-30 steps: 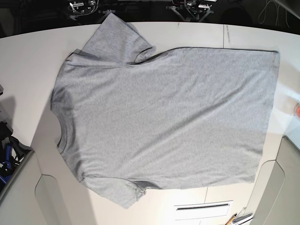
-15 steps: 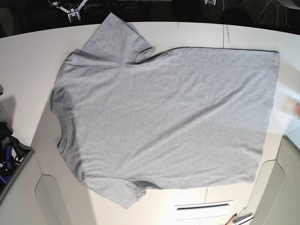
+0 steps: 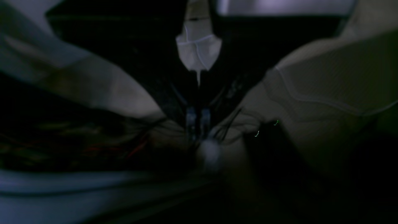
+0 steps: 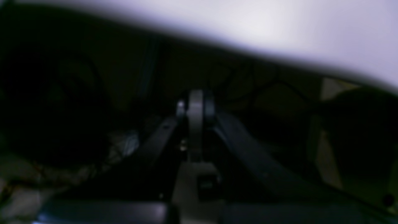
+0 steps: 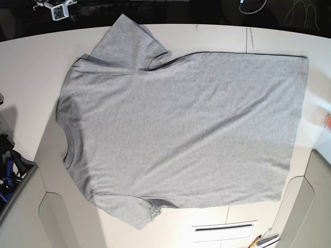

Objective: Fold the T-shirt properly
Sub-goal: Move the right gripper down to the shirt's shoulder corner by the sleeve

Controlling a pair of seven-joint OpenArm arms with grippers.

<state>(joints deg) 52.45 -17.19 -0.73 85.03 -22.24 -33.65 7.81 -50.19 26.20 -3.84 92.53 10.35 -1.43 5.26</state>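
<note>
The two arms have risen higher beyond the far edge of the white table [image 5: 31, 67] since a second ago, so only a scrap of the right gripper [image 5: 56, 10] shows beyond the upper sleeve, while the large heather-grey short-sleeved T-shirt [image 5: 181, 129] lies unmoved, spread flat, collar toward the table's left end; folding looks not yet begun. Both wrist views are dark and blurred, the left gripper is out of the base view, and both claws are together.
</note>
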